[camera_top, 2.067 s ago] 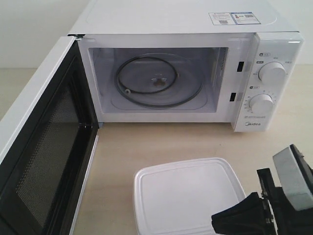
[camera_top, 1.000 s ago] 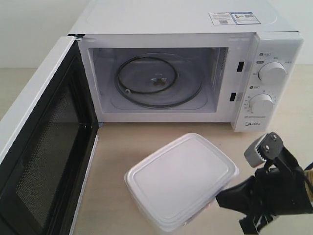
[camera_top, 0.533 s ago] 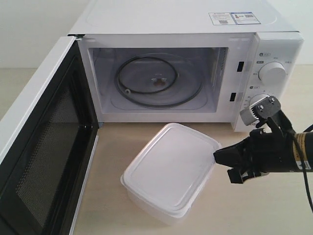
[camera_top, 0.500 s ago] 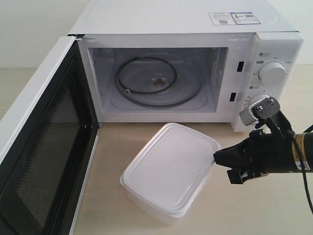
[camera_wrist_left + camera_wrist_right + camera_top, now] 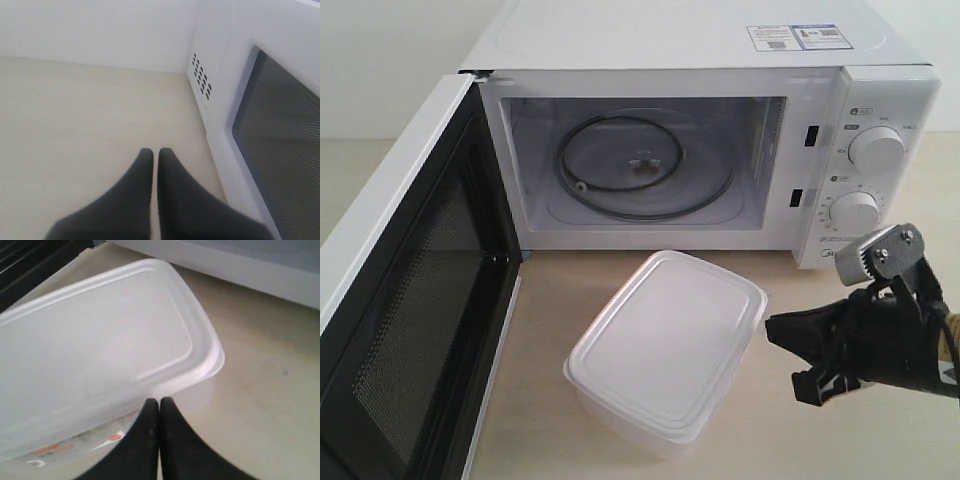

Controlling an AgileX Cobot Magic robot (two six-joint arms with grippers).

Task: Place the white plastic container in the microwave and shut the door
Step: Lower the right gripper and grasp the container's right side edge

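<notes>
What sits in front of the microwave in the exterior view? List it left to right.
Open white-framed microwave door with black mesh inner face → rectangular translucent-white plastic lidded container → black pincer of the right arm.

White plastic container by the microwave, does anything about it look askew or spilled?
The white plastic container lies turned at an angle to the microwave opening, not square to it. Its lid sits flat and nothing is spilled.
</notes>
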